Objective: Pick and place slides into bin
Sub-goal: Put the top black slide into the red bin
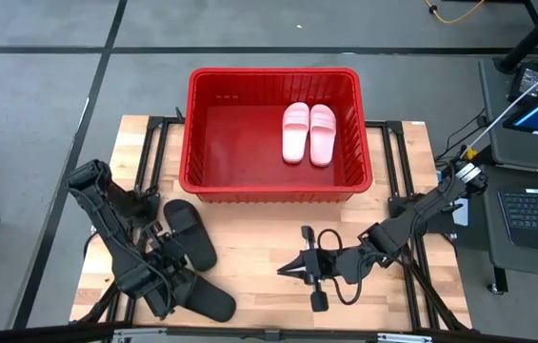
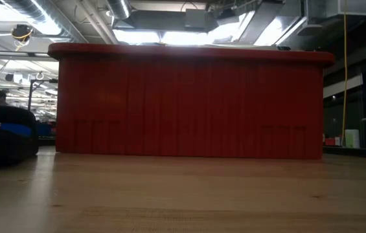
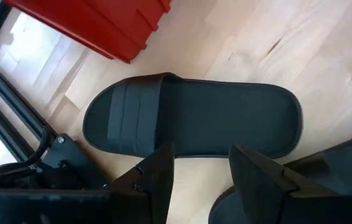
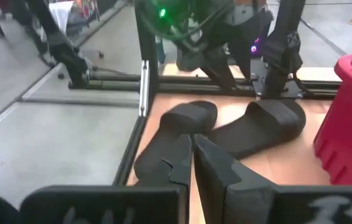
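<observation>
The red bin (image 1: 273, 183) stands at the table's far middle, and the light pink pair (image 1: 308, 131) lies flat in its right part. Two black slides lie on the table at the near left: one (image 1: 189, 232) near the bin, also in the left wrist view (image 3: 194, 118), and one (image 1: 209, 301) by the near edge. My left gripper (image 3: 200, 171) is open beside the first black slide's long edge, touching nothing; it also shows in the high view (image 1: 167, 255). My right gripper (image 4: 192, 155) is shut and empty at the near middle (image 1: 292, 269).
The bin's red wall (image 2: 189, 103) fills the low view, with a black slide (image 2: 1, 139) at its left. Bare wooden table (image 1: 249, 238) lies between the two grippers. A laptop and cables (image 1: 535, 210) sit off the table's right side.
</observation>
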Robot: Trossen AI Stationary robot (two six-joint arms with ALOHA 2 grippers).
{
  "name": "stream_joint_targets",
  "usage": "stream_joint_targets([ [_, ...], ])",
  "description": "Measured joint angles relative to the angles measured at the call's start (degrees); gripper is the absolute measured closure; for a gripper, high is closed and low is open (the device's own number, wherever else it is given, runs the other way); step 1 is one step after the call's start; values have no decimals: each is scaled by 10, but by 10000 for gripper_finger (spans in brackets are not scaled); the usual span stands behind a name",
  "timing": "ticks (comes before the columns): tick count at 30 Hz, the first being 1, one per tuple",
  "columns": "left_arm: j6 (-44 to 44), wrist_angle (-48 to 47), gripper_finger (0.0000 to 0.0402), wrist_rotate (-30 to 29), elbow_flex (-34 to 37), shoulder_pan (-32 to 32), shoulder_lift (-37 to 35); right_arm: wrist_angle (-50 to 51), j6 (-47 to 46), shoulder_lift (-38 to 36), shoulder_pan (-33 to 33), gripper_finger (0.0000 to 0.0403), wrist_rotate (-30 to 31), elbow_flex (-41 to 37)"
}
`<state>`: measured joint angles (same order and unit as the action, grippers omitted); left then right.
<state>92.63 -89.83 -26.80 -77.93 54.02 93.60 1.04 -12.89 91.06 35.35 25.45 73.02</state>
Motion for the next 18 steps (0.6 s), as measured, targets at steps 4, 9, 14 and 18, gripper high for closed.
stream_joint_targets([
  [4,11,7,254,-1,16,6,0,-117,-3,-1,-12,382,0,-58],
  [9,12,17,254,-3,33,9,0,-278,-3,-11,-25,382,-2,-151],
  [14,6,49,254,-6,66,9,0,-338,-19,-25,-31,382,-1,-197],
  [18,-13,107,254,-5,95,9,0,-334,-17,-27,-30,382,2,-200],
])
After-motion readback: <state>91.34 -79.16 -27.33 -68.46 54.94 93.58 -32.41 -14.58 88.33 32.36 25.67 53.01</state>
